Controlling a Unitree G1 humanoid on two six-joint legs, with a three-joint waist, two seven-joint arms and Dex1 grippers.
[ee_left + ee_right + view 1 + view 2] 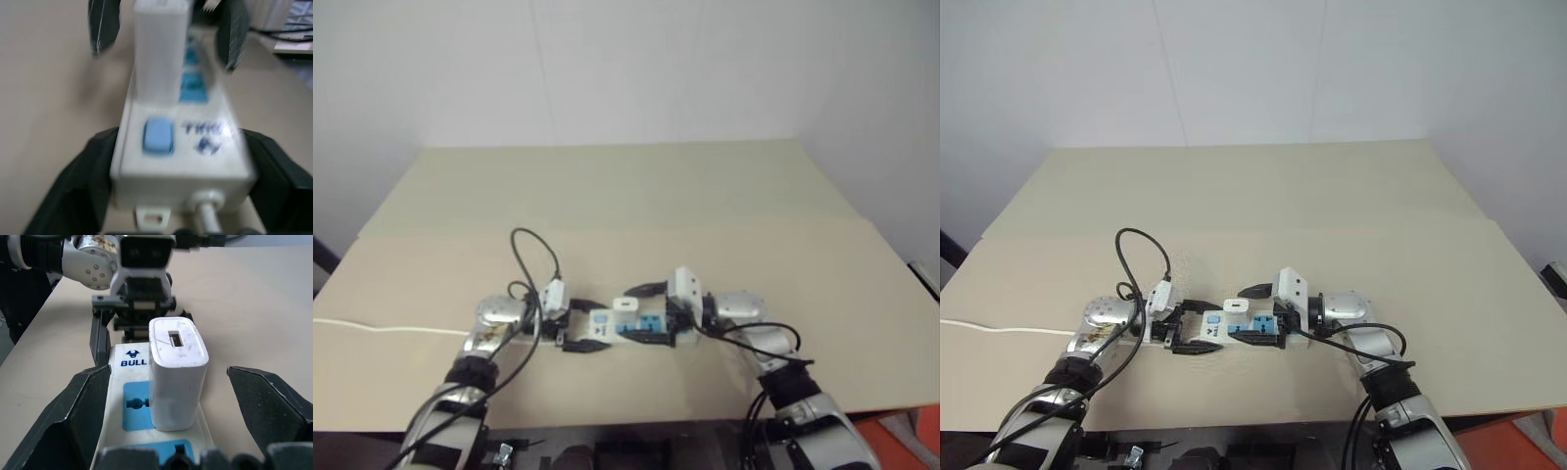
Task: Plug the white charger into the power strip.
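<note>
Standing upright in a blue socket of the power strip [146, 431], the white charger [177, 377] seems already seated; the strip lies flat on the table [636, 196], its long axis running from one arm to the other; the left end effector [1193, 327] faces its corded end, fingers spread on either side of the strip and apparently not pressing it; the right end effector [1255, 314] faces the opposite end, its fingers [271, 401] wide open with the charger between them, clear gaps on both sides; it is the nearer one to the charger; both arms reach inward, nearly level, low over the table; I judge that only a retreat along the strip's axis remains.
</note>
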